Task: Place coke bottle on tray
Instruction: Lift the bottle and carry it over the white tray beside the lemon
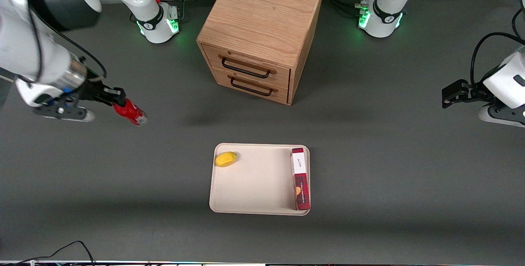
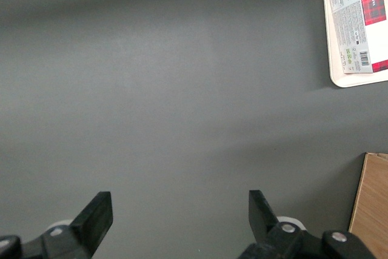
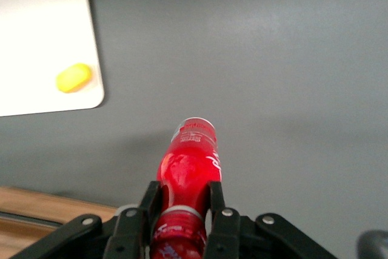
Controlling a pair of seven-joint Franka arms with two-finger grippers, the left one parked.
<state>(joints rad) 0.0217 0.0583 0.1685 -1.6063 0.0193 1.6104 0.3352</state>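
Observation:
My right gripper [image 1: 117, 98] is shut on the coke bottle [image 1: 130, 112], a small red bottle with a silvery base, and holds it about upright above the grey table toward the working arm's end. In the right wrist view the fingers [image 3: 147, 201] clamp the bottle [image 3: 189, 165] at its neck, near the cap. The cream-beige tray [image 1: 254, 180] lies nearer to the front camera than the wooden cabinet, well apart from the bottle. It also shows in the right wrist view [image 3: 36, 40] and the left wrist view [image 2: 337, 59].
A yellow fruit [image 1: 226, 159] and a long red-and-white box [image 1: 300, 178] lie on the tray. A wooden drawer cabinet [image 1: 262, 32] with two black handles stands farther from the front camera. Cables run along the table's front edge.

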